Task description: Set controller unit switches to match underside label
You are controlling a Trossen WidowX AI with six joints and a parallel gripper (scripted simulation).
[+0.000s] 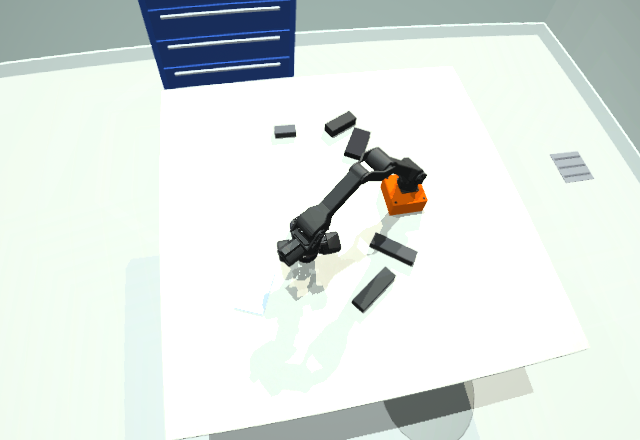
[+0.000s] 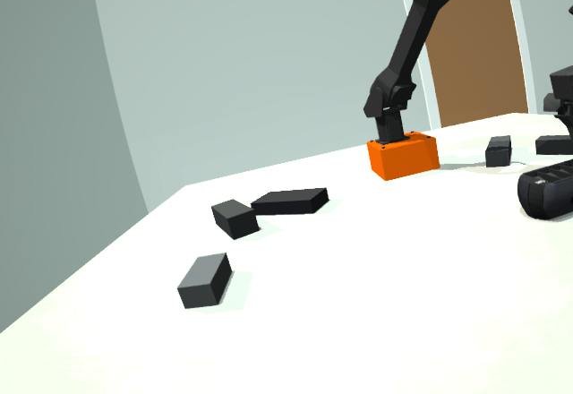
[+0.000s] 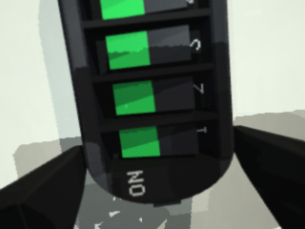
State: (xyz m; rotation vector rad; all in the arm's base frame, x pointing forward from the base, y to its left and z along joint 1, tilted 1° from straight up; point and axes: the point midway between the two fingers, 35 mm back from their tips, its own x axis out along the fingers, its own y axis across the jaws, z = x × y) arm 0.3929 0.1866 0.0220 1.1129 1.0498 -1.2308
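The dark grey controller unit [image 3: 152, 95] fills the wrist view, top side up, its rounded end marked ON nearest the camera. Switches 1, 2 and 3 and part of a fourth show, each green on the left and dark on the right. I cannot tell which ends are pressed down. My gripper [image 3: 158, 144] straddles this end, one finger against each long side, shut on the unit. In the top view the gripper [image 1: 302, 249] sits low over the bench and hides the unit. In the exterior view the unit [image 2: 546, 191] lies at the right edge.
The arm's orange base [image 1: 404, 196] stands right of centre. Dark blocks lie around: two long ones [image 1: 392, 248] [image 1: 373, 289] in front of the base, and three [image 1: 284, 131] [image 1: 340, 123] [image 1: 357, 143] behind. A blue drawer cabinet [image 1: 217, 22] stands at the back.
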